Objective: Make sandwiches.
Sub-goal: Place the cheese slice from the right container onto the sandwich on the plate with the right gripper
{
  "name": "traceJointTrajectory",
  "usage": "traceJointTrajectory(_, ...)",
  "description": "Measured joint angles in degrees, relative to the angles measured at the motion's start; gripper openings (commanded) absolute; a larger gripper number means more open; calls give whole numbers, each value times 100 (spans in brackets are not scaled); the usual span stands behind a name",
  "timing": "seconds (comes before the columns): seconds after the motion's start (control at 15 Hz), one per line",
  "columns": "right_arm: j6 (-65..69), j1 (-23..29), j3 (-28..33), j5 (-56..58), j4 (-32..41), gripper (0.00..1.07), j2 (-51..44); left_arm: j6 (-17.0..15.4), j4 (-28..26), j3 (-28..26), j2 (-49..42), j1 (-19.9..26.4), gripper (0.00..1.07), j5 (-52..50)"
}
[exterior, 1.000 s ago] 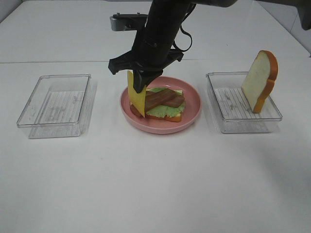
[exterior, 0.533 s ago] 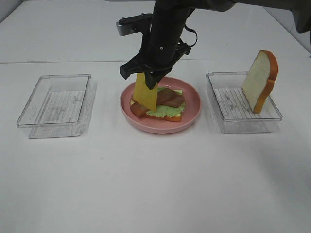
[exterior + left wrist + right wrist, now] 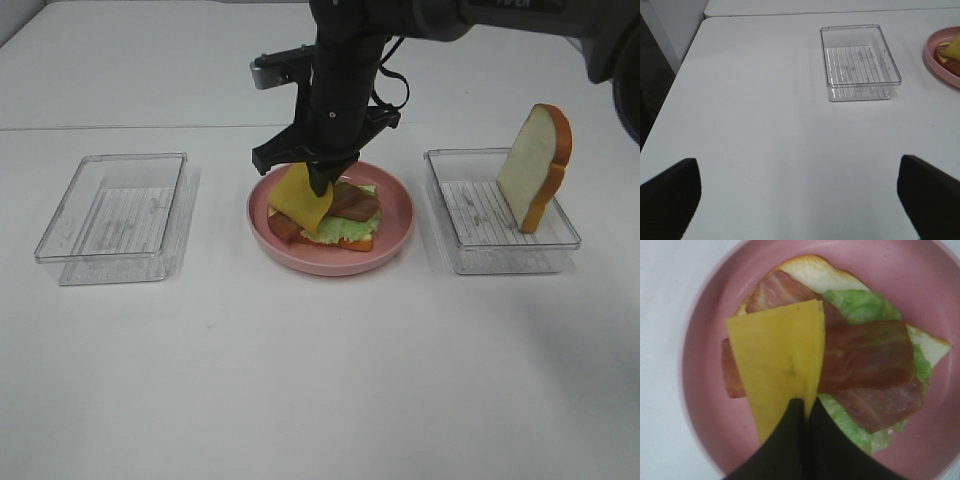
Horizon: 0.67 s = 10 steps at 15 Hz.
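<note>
The left end effector (image 3: 800,200) waits over the left part of the surface with its fingers wide apart and nothing between them; the empty left tray (image 3: 118,214) lies ahead of it, well away from the plate.

In the middle, the right end effector (image 3: 318,180) is closed on one edge of the cheese (image 3: 298,198) and holds it just above the open sandwich (image 3: 330,215) on the pink plate (image 3: 395,225). The stack lies directly under this end effector, so the right arm is the nearer one. The bacon (image 3: 867,362) runs across the plate, and the cheese covers only its left end, so the slice seems to need lowering toward the centre before release.

Compared with one second ago, the cheese has tilted from nearly upright to sloping over the stack.

At the right, the last bread slice (image 3: 536,165) stands in the right tray (image 3: 480,225).
</note>
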Motion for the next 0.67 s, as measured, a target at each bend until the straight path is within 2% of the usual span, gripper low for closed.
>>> traceJointTrajectory(0.07,155,0,0,17,-401,0,166,0,0,0,0,0,100,0)
traceJointTrajectory(0.33,453,0,0,23,-1089,0,218,0,0,0,0,0,100,0)
traceJointTrajectory(0.4,487,0,0,23,-1192,2,218,0,0,0,0,0,100,0)
traceJointTrajectory(0.47,487,0,0,23,-1192,11,218,0,0,0,0,0,100,0)
traceJointTrajectory(0.6,458,0,0,23,-1175,38,218,0,0,0,0,0,100,0)
traceJointTrajectory(0.67,407,0,0,29,-1152,91,218,0,0,0,0,0,100,0)
